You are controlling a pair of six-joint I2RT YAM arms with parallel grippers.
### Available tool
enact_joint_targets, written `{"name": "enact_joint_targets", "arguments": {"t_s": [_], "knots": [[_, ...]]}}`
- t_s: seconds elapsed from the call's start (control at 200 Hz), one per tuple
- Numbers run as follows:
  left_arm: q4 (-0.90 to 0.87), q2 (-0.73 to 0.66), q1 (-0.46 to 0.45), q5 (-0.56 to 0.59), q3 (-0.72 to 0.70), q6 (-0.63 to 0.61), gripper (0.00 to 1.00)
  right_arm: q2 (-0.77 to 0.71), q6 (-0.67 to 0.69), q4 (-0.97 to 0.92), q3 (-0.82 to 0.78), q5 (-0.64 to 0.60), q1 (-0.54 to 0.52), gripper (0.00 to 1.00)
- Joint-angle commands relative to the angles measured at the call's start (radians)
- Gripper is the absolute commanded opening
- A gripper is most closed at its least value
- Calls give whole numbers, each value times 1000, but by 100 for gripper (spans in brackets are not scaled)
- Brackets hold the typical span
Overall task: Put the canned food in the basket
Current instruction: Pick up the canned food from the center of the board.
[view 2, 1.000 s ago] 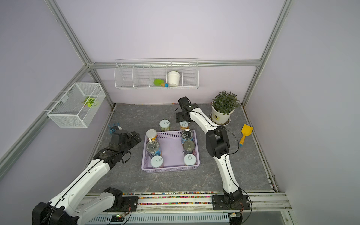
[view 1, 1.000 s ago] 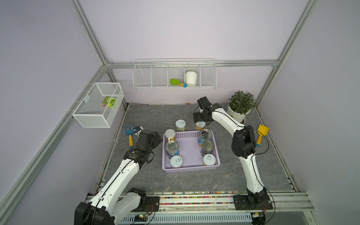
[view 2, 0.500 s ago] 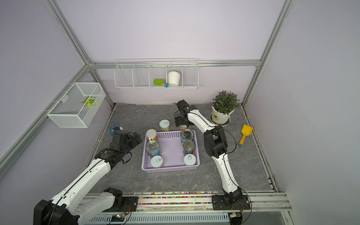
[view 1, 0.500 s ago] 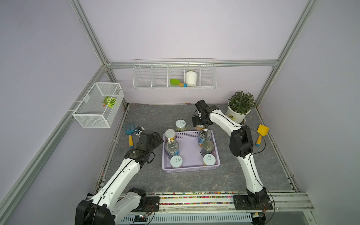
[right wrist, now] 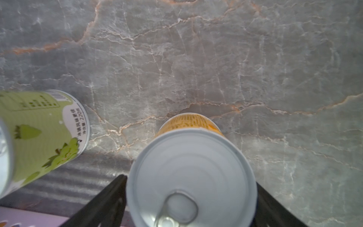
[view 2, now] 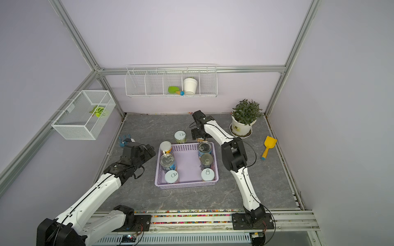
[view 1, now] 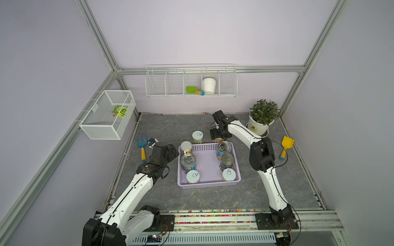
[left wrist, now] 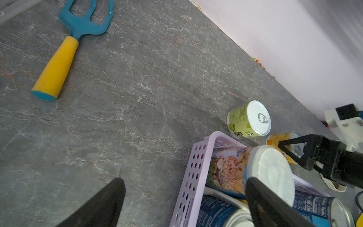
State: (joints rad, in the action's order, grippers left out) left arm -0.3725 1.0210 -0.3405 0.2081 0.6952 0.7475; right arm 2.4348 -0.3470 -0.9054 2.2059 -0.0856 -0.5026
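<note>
The lilac basket is seen on the grey tabletop, and six cans are found upright inside it, three lined along its left wall and three along its right wall. Two more cans are left outside, both standing upright just beyond the basket's far wall: a green-labelled can off the left half of that wall, and a yellow-labelled can off its right end. The right gripper is lowered over the yellow-labelled can, with its fingers set apart on either side of the white lid; whether the can is already pressed between them cannot be told. The left gripper is held just beside the basket's far left corner with its fingers spread wide and nothing between them; one is seen in front of the corner can, the other over bare tabletop outside the wall. A blue rake with a yellow handle is laid flat well to the left of the basket, and a yellow scoop well to its right.
</note>
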Motion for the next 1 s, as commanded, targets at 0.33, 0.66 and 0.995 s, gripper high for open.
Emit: {"name": "enact_joint_targets", "arguments": {"t_s": [0.33,0.66,0.995], "knots": [[15,34,5,-4,-10,-10,100,8,3,-26,50,-4,-9,68],[8,21,5,-7,-8,-10,100,-92,3,23,50,-48,-10,60],[1,-13,5,2,-10,-9,100,-196,38,40,53,-83,-19,57]]}}
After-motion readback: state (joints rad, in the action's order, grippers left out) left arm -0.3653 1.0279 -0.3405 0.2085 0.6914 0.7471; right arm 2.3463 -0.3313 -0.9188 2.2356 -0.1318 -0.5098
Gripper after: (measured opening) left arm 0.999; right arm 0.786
